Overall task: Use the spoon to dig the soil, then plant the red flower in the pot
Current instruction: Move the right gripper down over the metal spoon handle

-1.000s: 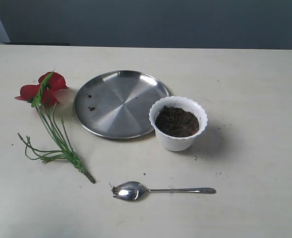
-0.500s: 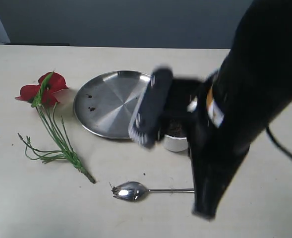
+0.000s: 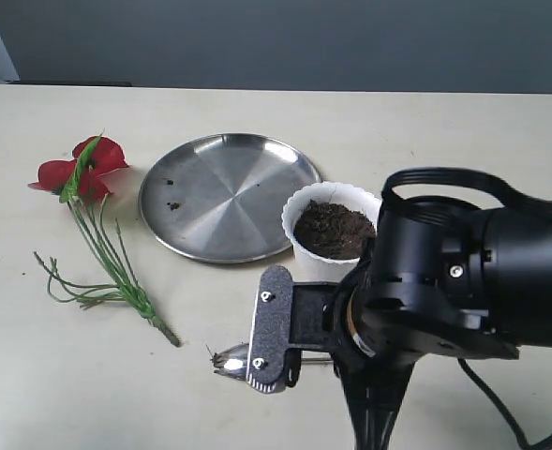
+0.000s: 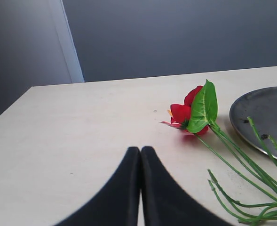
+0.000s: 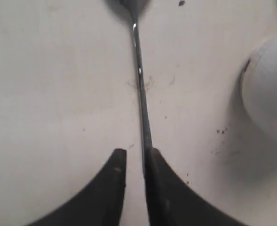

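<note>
The spoon [image 5: 139, 80] lies on the table with its handle below the narrowly parted fingers of my right gripper [image 5: 134, 157]. In the exterior view only its bowl [image 3: 229, 360] and a short stretch of handle show, because the right arm [image 3: 444, 272] covers the rest. The white pot [image 3: 304, 211] holds dark soil [image 3: 332, 230] just behind that arm. The red flower [image 3: 83, 169] lies flat at the left with its stems spread toward the front. My left gripper [image 4: 140, 150] is shut on nothing, well above the table, a short way from the flower [image 4: 183, 113].
A round steel plate [image 3: 224, 192] with a few soil crumbs sits between flower and pot. Loose soil specks dot the table around the pot [image 5: 270, 94]. The table's far edge meets a dark wall.
The right arm has swung in from the right and come down over the spoon's handle. Spoon, pot, flower and plate have stayed where they were.
</note>
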